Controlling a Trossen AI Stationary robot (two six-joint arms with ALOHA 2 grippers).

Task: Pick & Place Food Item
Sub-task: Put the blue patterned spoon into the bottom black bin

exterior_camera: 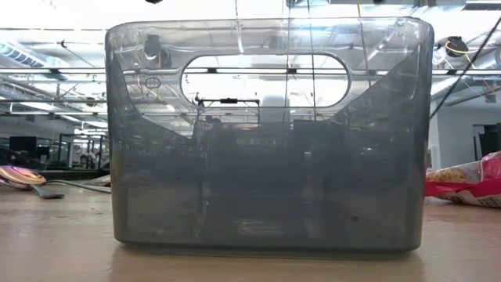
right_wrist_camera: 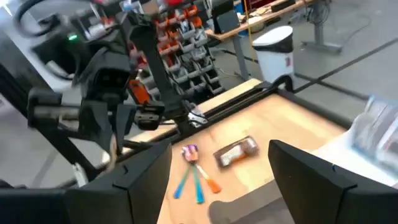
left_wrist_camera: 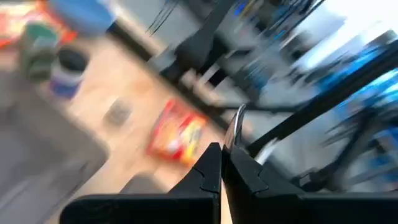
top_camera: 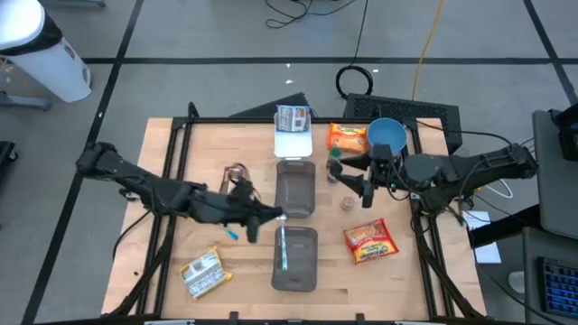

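Your left gripper point(top_camera: 282, 218) pinched what looked like a utensil point(left_wrist_camera: 234, 127) above the bins point(top_camera: 295, 188). Your right gripper point(top_camera: 348, 183) gaped empty. Food packets point(top_camera: 369, 241) lay unplaced on the table point(top_camera: 244, 280).

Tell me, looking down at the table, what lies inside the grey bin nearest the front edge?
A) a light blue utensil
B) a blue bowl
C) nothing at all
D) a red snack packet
C: in the high view a light blue utensil is held above the near grey bin, not lying in it, while the red snack packet sits on the wood beside it.
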